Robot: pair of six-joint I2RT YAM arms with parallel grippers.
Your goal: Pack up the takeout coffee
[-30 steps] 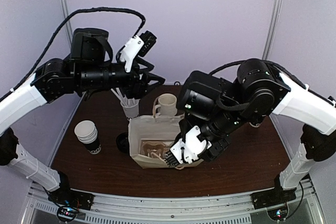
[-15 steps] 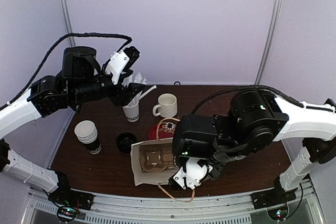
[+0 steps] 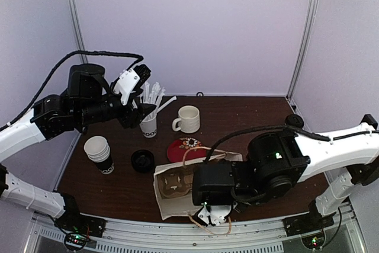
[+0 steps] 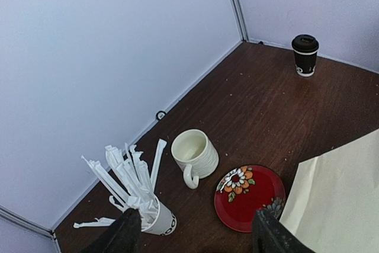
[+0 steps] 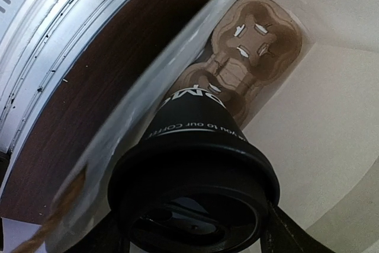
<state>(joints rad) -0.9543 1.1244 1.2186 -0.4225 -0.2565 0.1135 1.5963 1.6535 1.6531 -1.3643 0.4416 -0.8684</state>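
One takeout coffee cup (image 5: pixel 201 164), black with a black lid and white lettering, hangs inside the cream paper bag (image 5: pixel 331 146) with my right gripper (image 5: pixel 195 232) shut on its lid. Below it lies a brown cardboard carrier (image 5: pixel 249 57) on the bag's floor. In the top view the right arm bends low over the bag (image 3: pixel 172 197), hiding that cup. A second takeout coffee cup (image 4: pixel 305 54) stands upright at the far right corner of the table (image 3: pixel 292 121). My left gripper (image 4: pixel 198 238) is open and empty, raised above the straw cup (image 4: pixel 155 217).
A cream mug (image 4: pixel 194 155) and a red flowered plate (image 4: pixel 249 197) sit behind the bag. A white cup with a black band (image 3: pixel 99 154) and a loose black lid (image 3: pixel 143 160) are at the left. The metal rail (image 5: pixel 53 45) runs close beside the bag.
The right arm swung toward the near edge and dropped low over the bag, which shifted nearer and uncovered the red plate. The left arm drew back to the left.
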